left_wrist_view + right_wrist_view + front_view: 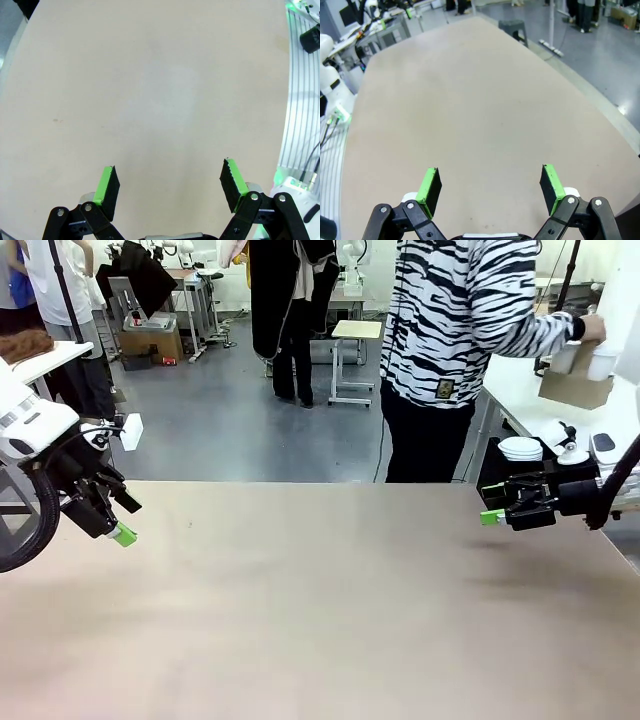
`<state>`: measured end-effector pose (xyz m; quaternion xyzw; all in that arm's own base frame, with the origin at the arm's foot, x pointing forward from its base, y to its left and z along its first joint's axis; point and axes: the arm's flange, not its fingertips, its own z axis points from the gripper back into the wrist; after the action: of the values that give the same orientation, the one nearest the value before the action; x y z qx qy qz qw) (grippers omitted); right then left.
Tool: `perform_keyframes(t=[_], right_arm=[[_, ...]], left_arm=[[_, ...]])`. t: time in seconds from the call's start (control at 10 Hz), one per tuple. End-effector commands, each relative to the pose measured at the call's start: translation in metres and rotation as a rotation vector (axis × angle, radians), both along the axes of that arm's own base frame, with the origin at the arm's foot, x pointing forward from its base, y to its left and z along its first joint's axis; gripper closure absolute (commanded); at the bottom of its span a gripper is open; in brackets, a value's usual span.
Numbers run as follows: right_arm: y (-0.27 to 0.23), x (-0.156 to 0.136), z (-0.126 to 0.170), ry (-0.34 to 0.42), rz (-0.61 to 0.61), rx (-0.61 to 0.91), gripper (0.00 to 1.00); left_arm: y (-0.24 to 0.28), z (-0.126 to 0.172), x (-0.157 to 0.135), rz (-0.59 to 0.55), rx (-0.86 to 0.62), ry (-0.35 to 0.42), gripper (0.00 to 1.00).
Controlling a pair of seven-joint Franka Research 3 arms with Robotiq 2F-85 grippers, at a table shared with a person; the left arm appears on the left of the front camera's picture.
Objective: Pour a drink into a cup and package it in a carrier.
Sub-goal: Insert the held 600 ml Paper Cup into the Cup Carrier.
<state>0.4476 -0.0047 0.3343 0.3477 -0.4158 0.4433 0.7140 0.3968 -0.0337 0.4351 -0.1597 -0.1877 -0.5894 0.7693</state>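
Observation:
The brown cardboard carrier [575, 390] is off my table, at a white side table on the far right, where the person's hand [591, 328] rests on it. Two white cups [566, 356] seem to stand in it; I cannot tell which is the tall one. The jug with the drink is out of view. My left gripper [125, 519] [170, 182] hovers open over the table's left edge, nothing between its fingers. My right gripper [492, 504] [490, 185] hangs open over the right side, also holding nothing.
The beige table [320, 610] stretches between both arms. A person in a striped top [450, 320] stands at the far edge, turned toward the side table. White lids and small items [520, 448] lie on a surface at the far right.

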Motion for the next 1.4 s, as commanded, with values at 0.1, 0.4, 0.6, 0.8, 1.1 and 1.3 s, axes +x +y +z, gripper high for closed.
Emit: perform_keyframes(t=[0.1,0.4,0.6,0.8,1.1,1.3], right_arm=[[-0.0014,0.0023,0.0009,-0.002,0.005,0.010,0.00],[-0.0014,0.0023,0.0009,-0.002,0.005,0.010,0.00],[-0.0014,0.0023,0.0009,-0.002,0.005,0.010,0.00],[-0.0014,0.0023,0.0009,-0.002,0.005,0.010,0.00],[-0.0014,0.0023,0.0009,-0.002,0.005,0.010,0.00],[-0.0014,0.0023,0.0009,-0.002,0.005,0.010,0.00]], left_arm=[[-0.0001,0.0003,0.0001,-0.007,-0.017,-0.004,0.00],[-0.0001,0.0003,0.0001,-0.007,-0.017,-0.004,0.00],[-0.0001,0.0003,0.0001,-0.007,-0.017,-0.004,0.00],[-0.0001,0.0003,0.0001,-0.007,-0.017,-0.004,0.00],[-0.0001,0.0003,0.0001,-0.007,-0.017,-0.004,0.00],[-0.0001,0.0003,0.0001,-0.007,-0.017,-0.004,0.00]])
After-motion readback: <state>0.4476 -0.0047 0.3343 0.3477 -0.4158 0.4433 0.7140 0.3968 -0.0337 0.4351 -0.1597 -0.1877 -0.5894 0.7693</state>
